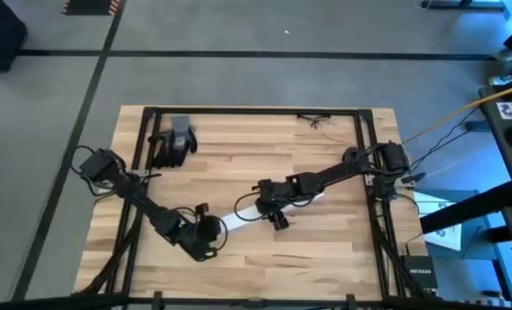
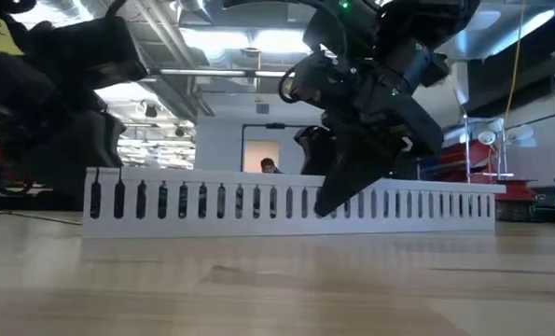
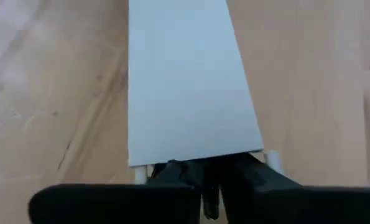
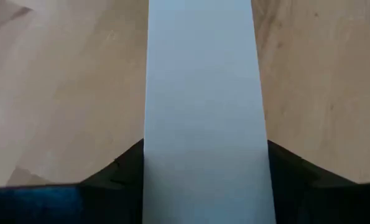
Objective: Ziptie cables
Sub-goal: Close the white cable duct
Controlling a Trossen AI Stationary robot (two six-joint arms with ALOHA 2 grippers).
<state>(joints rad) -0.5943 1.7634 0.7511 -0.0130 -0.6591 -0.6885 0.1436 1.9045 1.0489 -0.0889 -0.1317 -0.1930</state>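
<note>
A long white slotted strip [image 1: 249, 210] lies slantwise on the middle of the wooden table, resting on its long lower edge [image 2: 286, 227]. My right gripper [image 1: 270, 209] comes down over its middle, one finger on each long side. My left gripper [image 1: 207, 231] is shut at the strip's left end [image 3: 197, 158]. The cables [image 1: 317, 120], thin dark strands, lie loose by the table's far edge, away from both grippers. My left gripper's shut fingertips [image 3: 191, 171] lie against the strip's left end, coming from above and slanting down. Whether they pinch any part of it I cannot tell. My right gripper straddles the strip across its width, one finger on each long side [image 4: 146, 163], coming from above and slanting down. The strip stays on the table.
A black and grey glove [image 1: 174, 140] lies near the far left corner. A dark frame [image 1: 256, 111] runs along the table's far edge and down both sides. The near part of the wooden table [image 1: 324, 258] shows bare boards.
</note>
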